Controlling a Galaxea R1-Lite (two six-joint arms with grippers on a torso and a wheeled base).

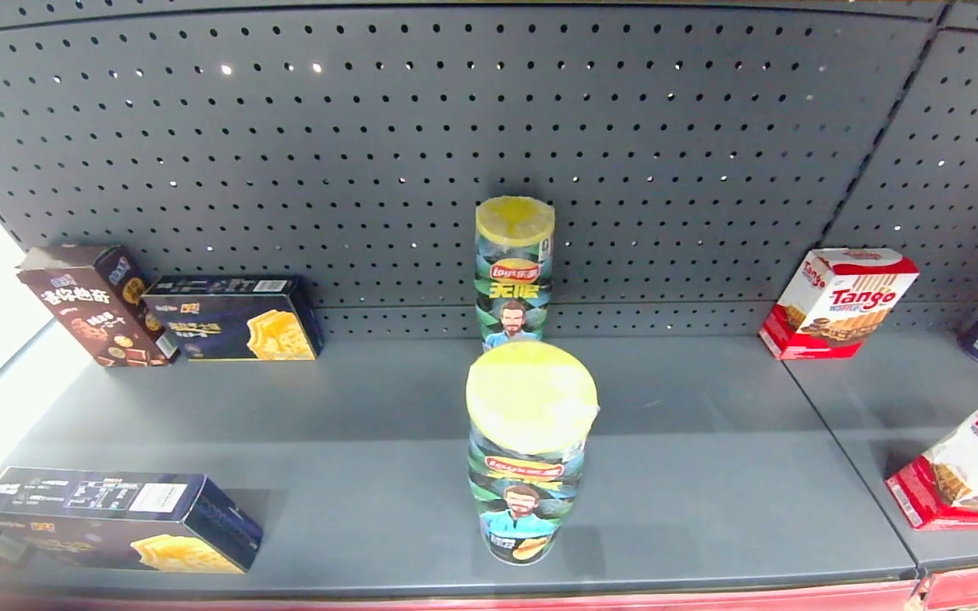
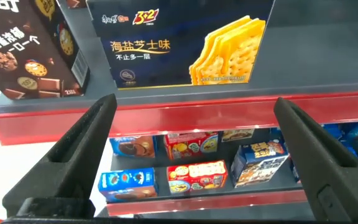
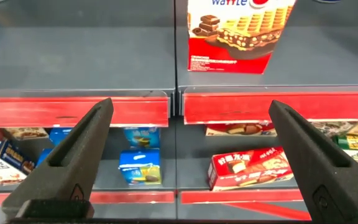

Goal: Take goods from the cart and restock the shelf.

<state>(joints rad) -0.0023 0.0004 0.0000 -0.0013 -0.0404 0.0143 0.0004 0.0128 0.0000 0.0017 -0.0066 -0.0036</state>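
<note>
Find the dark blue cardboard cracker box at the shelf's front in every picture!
Head view: dark blue cardboard cracker box, lower left, lying near the front.
Left wrist view: the box, upper middle.
Right wrist view: a red-and-white wafer box stands there instead.
Shared landmark: the red shelf-edge strip.

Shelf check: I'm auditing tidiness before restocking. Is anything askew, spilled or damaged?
Nothing spilled or damaged. In the left wrist view, the brown chocolate-cookie box seems turned askew next to the squarely facing dark-blue cracker box beside it.
</note>
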